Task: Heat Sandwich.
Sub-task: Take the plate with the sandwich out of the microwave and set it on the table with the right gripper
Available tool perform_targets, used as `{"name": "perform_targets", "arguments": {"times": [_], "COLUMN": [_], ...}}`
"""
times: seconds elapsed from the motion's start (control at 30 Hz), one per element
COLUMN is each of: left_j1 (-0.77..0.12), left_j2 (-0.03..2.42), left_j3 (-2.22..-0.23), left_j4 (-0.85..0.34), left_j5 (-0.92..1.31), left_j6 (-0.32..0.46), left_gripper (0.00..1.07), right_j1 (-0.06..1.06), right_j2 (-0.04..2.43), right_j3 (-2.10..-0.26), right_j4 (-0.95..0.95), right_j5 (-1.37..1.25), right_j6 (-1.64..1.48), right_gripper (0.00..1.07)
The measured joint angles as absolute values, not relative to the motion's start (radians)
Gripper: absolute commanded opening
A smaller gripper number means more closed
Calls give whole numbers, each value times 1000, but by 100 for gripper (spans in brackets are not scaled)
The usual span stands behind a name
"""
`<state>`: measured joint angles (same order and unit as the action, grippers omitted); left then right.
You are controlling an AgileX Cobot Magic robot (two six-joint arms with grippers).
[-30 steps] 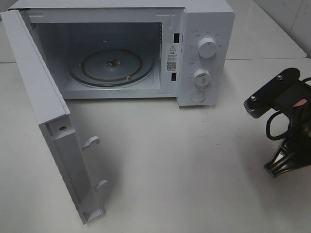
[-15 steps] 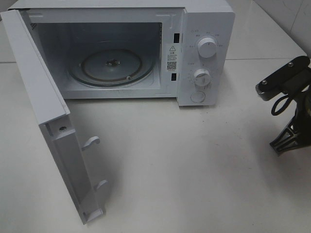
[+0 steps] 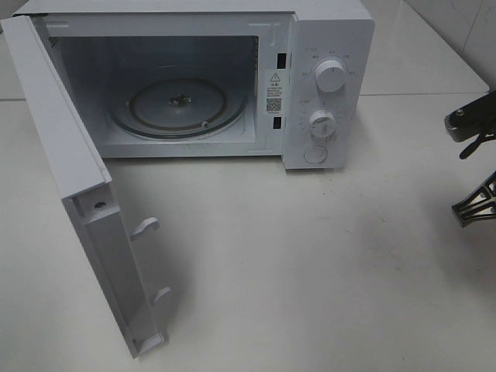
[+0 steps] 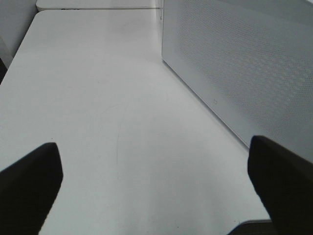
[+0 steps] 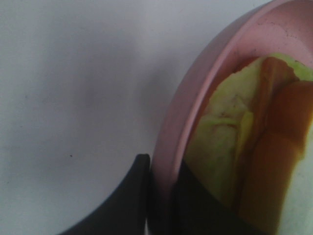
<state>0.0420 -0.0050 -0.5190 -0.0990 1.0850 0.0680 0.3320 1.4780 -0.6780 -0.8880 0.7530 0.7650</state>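
Observation:
The sandwich (image 5: 254, 156), with pale green lettuce and reddish-orange filling, lies on a round pink plate (image 5: 195, 98) and shows only in the right wrist view. My right gripper (image 5: 161, 196) is shut on the plate's rim, one dark finger (image 5: 124, 200) outside it and the other inside. In the exterior view only part of the right arm (image 3: 474, 124) shows at the right edge, and the plate is out of frame there. My left gripper (image 4: 156, 196) stands open over bare table, holding nothing.
A white microwave (image 3: 325, 46) stands at the back, its door (image 3: 70, 170) swung wide open toward the front left. The glass turntable (image 3: 178, 105) inside carries nothing. In the left wrist view the door's perforated face (image 4: 244, 63) is close by.
The right arm has moved steadily to the right, now mostly past the edge of the exterior view. The microwave and its door have not moved.

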Motion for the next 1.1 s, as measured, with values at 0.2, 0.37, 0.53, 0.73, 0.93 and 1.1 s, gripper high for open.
{"name": "perform_targets", "arguments": {"times": [0.2,0.37,0.53,0.73,0.93,1.1], "left_j1": [42,42,42,42,42,42], "left_j2": [-5,-5,-5,-5,-5,-5], "left_j3": [-519,-519,-519,-519,-519,-519], "left_j4": [-99,-99,-99,-99,-99,-99], "left_j5": [1085,1085,1085,1085,1085,1085], "left_j6": [68,68,68,68,68,68], "left_gripper": [98,98,98,98,98,98], "right_j1": [330,330,330,330,330,330], "right_j2": [1565,1636,1696,1736,1739,1740], "right_j3": [-679,-679,-680,-679,-679,-662], "right_j4": [-893,-893,-905,-911,-919,-950], "right_j5": [738,692,660,580,525,492], "right_j6": [784,821,844,848,848,848], "right_gripper": [3,3,3,3,5,6]}}
